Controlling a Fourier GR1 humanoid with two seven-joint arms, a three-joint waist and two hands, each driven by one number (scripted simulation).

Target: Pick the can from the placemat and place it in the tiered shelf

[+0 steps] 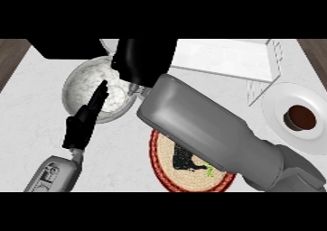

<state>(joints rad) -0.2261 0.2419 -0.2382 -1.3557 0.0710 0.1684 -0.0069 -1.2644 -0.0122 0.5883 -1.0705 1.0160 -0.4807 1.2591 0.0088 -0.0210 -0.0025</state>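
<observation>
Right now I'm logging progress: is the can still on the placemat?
On it. The placemat shows a bit of the can on its visible part; the right hand is up by the tiered shelf. The can itself is mostly hidden.

placemat (186, 173): round, woven, red-rimmed, 6 o'clock, arm partly covering | tiered shelf (226, 58): white, 1 o'clock | can: mostly hidden
</observation>
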